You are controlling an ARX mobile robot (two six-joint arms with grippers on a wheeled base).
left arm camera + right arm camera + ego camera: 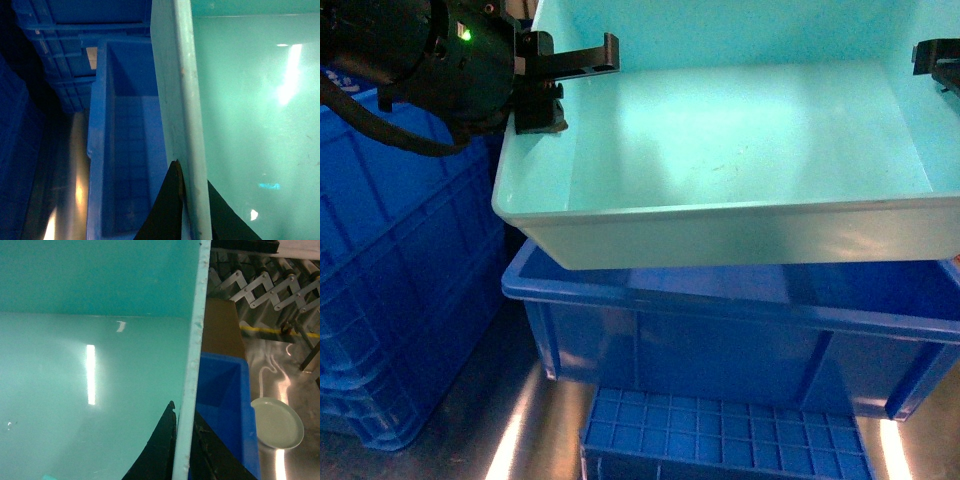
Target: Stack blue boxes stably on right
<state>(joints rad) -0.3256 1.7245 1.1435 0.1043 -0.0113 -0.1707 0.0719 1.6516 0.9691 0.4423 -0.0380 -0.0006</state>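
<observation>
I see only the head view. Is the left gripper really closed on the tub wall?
Observer: Yes. In the left wrist view the left gripper has one finger on each side of the tub rim.
Operator: And the right one? In my view it is almost cut off.
Observer: The right gripper pinches the opposite rim in the same way, one finger inside, one outside.
Operator: What lies right of the crate below?
Observer: A pale round plate sits on the metal surface beside the blue crate.
</observation>
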